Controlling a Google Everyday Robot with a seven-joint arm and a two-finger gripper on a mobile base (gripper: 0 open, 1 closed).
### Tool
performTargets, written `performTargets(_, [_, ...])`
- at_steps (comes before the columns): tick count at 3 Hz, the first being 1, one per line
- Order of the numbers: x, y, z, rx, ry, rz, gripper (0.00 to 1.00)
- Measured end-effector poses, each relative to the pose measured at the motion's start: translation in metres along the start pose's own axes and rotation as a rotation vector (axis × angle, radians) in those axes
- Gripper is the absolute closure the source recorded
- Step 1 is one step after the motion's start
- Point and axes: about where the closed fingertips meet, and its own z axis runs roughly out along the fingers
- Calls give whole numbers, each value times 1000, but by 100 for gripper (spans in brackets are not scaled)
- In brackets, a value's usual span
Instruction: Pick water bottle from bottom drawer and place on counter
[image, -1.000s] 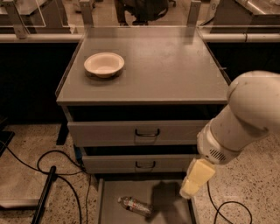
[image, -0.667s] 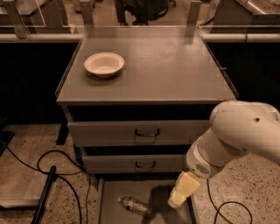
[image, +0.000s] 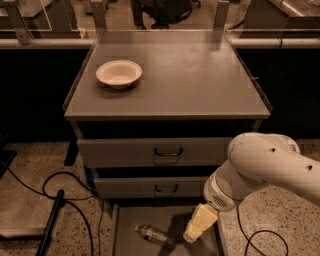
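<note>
The white arm (image: 265, 167) is seen at the lower right of the frame, bent at a bulky rounded joint and angled down and to the left. The cream gripper (image: 192, 235) is pointed downward into the bottom drawer (image: 135, 216), which is pulled out at the bottom centre. Its tip is held just right of the water bottle (image: 152, 234); contact cannot be made out, nor whether the gripper is spread or closed. The water bottle is laid on its side on the drawer's grey floor. The counter (image: 200, 75) is spread across the upper centre, with a cream bowl (image: 119, 73) set at its left. Two handled drawers (image: 155, 151) are shown closed below it.
</note>
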Motion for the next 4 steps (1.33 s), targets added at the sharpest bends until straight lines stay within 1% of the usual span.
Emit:
performTargets(1, [3, -9, 34, -16, -28, 7, 0])
performTargets(2, [-2, -22, 85, -38, -67, -12, 0])
performTargets(3, [0, -22, 90, -47, -71, -12, 0])
performTargets(4, [8, -36, 117, -67, -109, -14, 0])
